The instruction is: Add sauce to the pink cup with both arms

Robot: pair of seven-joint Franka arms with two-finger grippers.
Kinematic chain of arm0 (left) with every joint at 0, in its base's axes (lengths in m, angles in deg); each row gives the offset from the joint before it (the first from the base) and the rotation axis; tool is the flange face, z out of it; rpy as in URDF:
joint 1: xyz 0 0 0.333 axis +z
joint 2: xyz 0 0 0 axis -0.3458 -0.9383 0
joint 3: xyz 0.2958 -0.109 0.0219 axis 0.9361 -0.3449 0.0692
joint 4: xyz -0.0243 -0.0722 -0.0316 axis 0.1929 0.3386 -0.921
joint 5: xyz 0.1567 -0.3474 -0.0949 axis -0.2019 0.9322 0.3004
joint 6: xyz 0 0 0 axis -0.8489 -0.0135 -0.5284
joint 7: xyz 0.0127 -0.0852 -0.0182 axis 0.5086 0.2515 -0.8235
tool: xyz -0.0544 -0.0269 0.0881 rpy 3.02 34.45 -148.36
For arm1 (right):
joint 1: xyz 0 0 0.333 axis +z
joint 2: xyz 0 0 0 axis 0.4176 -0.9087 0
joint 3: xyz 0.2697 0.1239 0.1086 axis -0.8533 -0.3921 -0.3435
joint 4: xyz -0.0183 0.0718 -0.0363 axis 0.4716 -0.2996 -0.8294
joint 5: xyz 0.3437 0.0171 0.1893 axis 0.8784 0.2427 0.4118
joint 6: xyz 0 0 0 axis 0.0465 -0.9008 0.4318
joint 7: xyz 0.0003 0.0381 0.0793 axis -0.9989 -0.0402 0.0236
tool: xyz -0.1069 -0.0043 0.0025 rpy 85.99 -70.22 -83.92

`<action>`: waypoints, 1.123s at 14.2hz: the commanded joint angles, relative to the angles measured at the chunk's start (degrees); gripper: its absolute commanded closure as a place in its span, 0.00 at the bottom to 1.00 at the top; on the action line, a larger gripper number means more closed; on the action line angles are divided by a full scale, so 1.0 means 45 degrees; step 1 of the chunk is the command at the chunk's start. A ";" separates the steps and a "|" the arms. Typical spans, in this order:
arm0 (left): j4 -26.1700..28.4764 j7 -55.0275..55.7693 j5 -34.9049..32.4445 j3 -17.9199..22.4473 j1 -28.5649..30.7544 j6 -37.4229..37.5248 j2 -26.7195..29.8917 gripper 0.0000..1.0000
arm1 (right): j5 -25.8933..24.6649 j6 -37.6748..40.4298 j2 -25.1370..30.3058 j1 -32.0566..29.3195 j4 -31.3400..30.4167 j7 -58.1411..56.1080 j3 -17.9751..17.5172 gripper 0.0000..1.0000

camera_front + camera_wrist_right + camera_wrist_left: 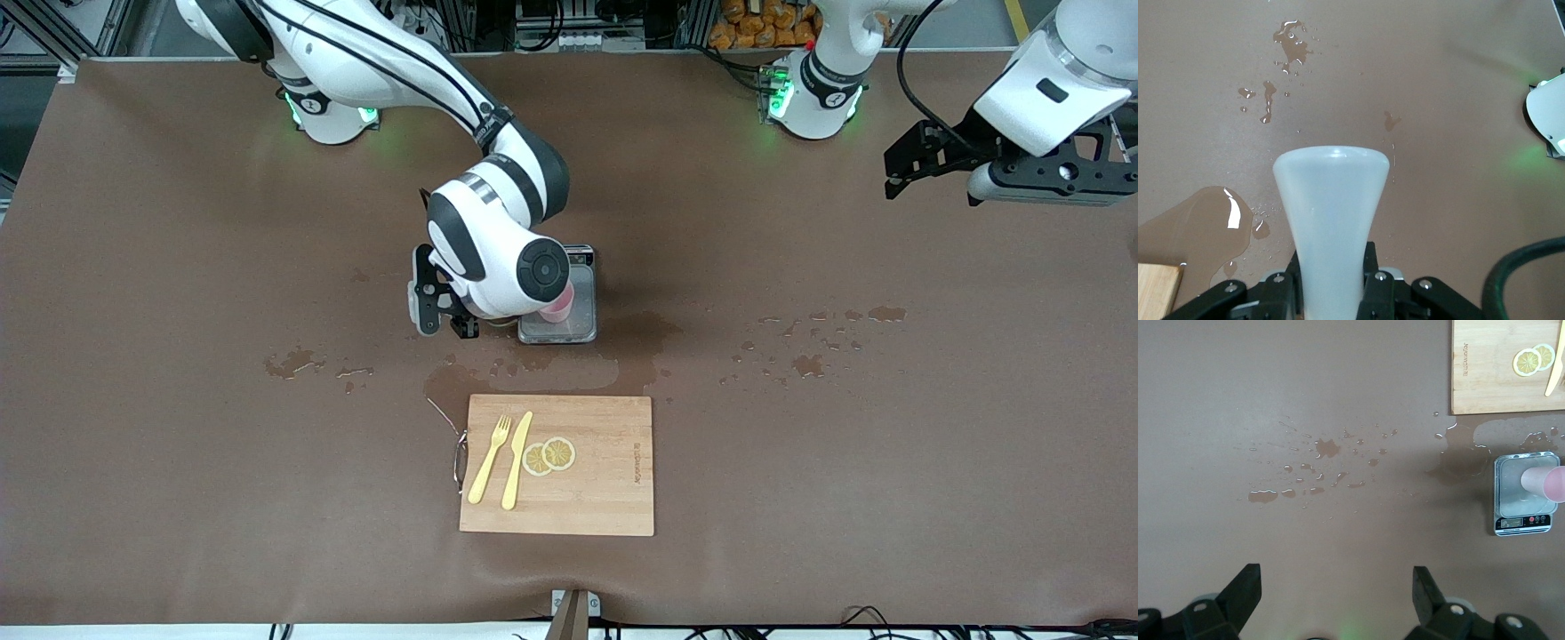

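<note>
One sauce bottle, base-end outward, right gripper clamped

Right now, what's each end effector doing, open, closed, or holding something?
Left end effector: open, holding nothing, over bare table.
Right end effector: closed on the sauce bottle, beside the scale.

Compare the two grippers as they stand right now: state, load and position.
The right gripper is shut on the sauce bottle, while the left gripper stands open and holds nothing. The right gripper is at the pink cup on the scale; the left gripper waits over bare, wet table toward the left arm's end. Both are dark, two-fingered grippers on white arms.
</note>
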 commanded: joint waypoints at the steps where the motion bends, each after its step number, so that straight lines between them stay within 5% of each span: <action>1: -0.0175 -0.0121 0.0064 -0.0021 0.0062 -0.0002 -0.0050 0.00 | -0.0233 0.0334 -0.0014 -0.0021 0.0406 -0.0267 -0.0022 1.00; 10: -0.0175 -0.0121 0.0064 -0.0021 0.0101 -0.0002 -0.0050 0.00 | 0.3144 0.0353 0.0475 -0.2285 0.0406 -0.2593 -0.0081 1.00; 16: -0.0175 -0.0121 0.0064 -0.0021 0.0120 -0.0080 -0.0070 0.00 | 0.6405 0.0489 0.1295 -0.4803 0.0231 -0.5596 -0.0061 1.00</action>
